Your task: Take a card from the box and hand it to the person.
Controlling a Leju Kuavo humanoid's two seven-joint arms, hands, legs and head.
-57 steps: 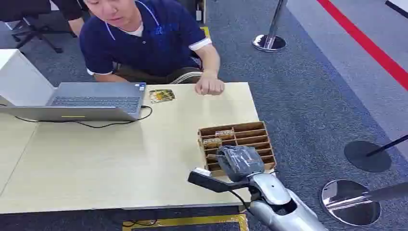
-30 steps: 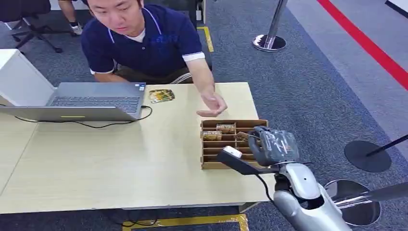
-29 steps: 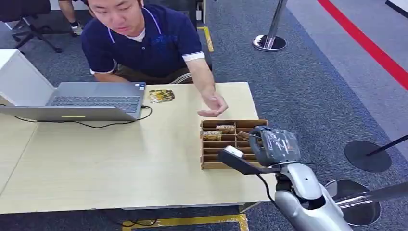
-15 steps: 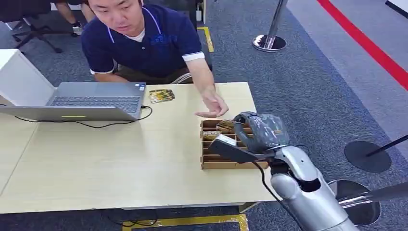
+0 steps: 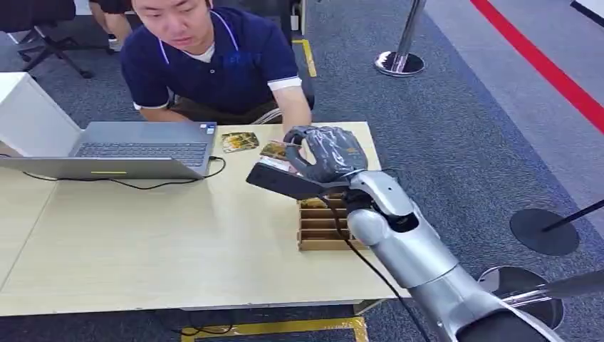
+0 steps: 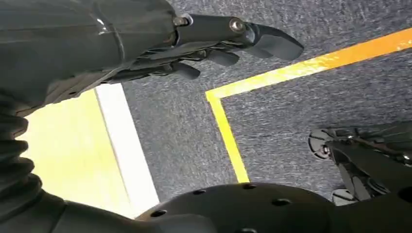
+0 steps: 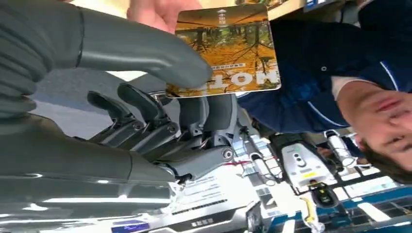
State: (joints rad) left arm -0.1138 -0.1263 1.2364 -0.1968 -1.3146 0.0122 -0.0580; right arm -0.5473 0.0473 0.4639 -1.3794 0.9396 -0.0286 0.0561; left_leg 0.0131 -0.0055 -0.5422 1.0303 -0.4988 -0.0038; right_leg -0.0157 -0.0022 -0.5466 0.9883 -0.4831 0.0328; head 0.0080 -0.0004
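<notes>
My right hand (image 5: 324, 153) is raised over the far part of the table and pinches a card (image 5: 276, 150) with an autumn-forest print between thumb and fingers. The right wrist view shows the card (image 7: 228, 48) up close under the thick thumb (image 7: 145, 51), with the person's hand (image 7: 163, 12) just beyond its edge. The person (image 5: 214, 60) in a dark blue shirt sits across the table, forearm reaching toward the card. The wooden slotted box (image 5: 324, 224) lies under my forearm, partly hidden. My left hand (image 6: 209, 46) hangs above the carpet with its fingers apart and nothing in them.
An open laptop (image 5: 135, 149) with a black cable sits at the table's far left. Another card (image 5: 239, 141) lies on the table beside it. Stanchion bases (image 5: 399, 63) stand on the carpet to the right, and a red floor line runs at the far right.
My right hand rose from the box with a card and swung left and away toward the person. The person's hand came off the table edge and reached toward the card.
</notes>
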